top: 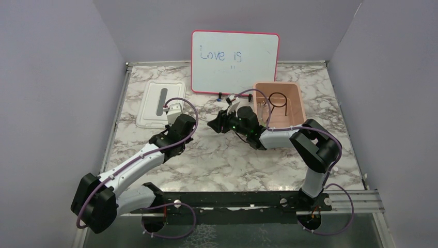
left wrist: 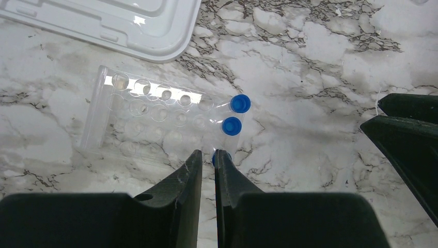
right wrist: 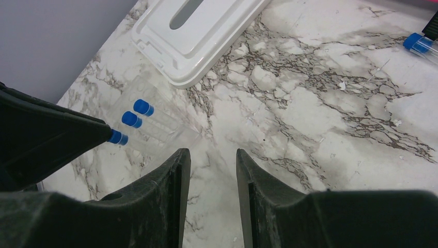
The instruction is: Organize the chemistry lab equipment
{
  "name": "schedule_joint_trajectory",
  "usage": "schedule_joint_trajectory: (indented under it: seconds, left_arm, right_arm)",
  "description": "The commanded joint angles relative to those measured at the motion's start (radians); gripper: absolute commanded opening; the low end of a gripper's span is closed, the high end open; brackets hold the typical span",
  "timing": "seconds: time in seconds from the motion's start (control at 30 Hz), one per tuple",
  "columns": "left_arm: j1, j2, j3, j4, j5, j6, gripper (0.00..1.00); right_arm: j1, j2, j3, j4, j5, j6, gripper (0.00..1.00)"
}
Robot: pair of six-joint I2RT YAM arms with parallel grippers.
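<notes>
Three blue-capped tubes [left wrist: 232,125] in one rack [left wrist: 103,119] (a fourth [right wrist: 421,44] elsewhere), left jaws narrow, right jaws wider

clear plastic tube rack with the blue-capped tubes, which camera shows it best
Left wrist view: the clear plastic tube rack lies nearly whole, its rows of holes plain, just beyond the left gripper. Right wrist shows it small at the left, partly behind that gripper. Top view: not discernible.

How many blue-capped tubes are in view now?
4. First tube, second tube and third tube lie at the clear rack; fourth tube lies alone near the whiteboard. Others may be hidden.
</notes>
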Motion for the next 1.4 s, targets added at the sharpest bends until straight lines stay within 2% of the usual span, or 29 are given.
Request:
schedule_joint_trajectory:
  seconds: [0.0, 0.3, 0.5, 0.9, 1.23, 1.37]
  left_arm:
    - [0.005, -0.025, -0.003, -0.040, -0.016, -0.008, 0.18]
    - [0.006, -0.058, 0.038, -0.063, -0.022, 0.005, 0.20]
    - [0.006, -0.060, 0.039, -0.064, -0.024, 0.005, 0.27]
    - [0.006, 0.029, 0.056, -0.032, 0.027, 0.018, 0.25]
    - [0.006, 0.031, 0.057, -0.021, 0.027, 0.022, 0.23]
    - [0.006, 0.008, 0.072, -0.037, 0.014, 0.025, 0.30]
  right_arm:
    - [0.006, 0.010, 0.004, 0.019, 0.018, -0.013, 0.42]
    - [0.007, 0.011, 0.007, 0.015, 0.018, -0.013, 0.42]
    - [0.006, 0.011, 0.006, 0.014, 0.018, -0.012, 0.42]
    - [0.006, 0.010, 0.005, 0.016, 0.018, -0.014, 0.42]
    - [0.006, 0.009, 0.003, 0.019, 0.016, -0.014, 0.42]
    - [0.007, 0.007, 0.003, 0.019, 0.016, -0.015, 0.42]
